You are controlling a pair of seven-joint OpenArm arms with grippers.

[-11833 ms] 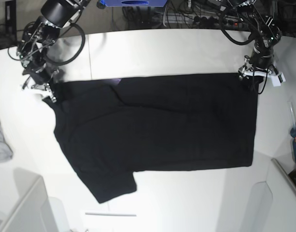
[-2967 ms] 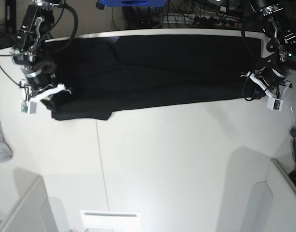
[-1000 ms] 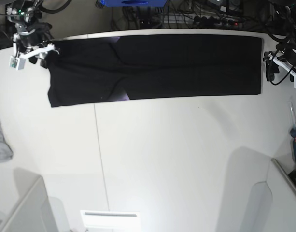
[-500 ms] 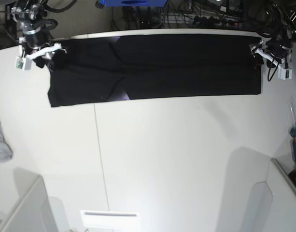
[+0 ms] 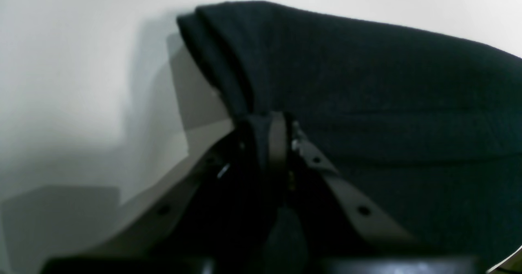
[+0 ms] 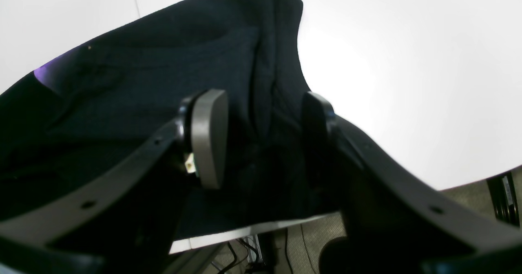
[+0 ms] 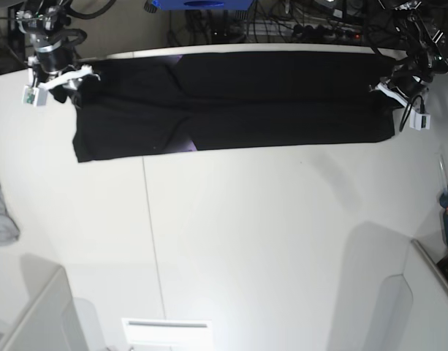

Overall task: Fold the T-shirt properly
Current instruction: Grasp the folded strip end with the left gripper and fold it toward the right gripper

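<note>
We see the left end effector [image 5: 267, 131] pinching the T-shirt [image 7: 238, 99] at 3 o'clock; the right end effector [image 6: 261, 137] hovers over its 9 o'clock edge, spread.

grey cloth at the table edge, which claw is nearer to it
Right. The right claw is at the T-shirt's end on the grey cloth's side; the left claw is at the opposite end.

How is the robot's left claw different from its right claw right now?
The left claw is pinched shut on a bunched edge of the T-shirt; the right claw is open, its pads apart above the cloth, gripping nothing. In the base view the left claw is at the shirt's right end, the right claw at its left end. Both are at the shirt's edges above the white table.
</note>
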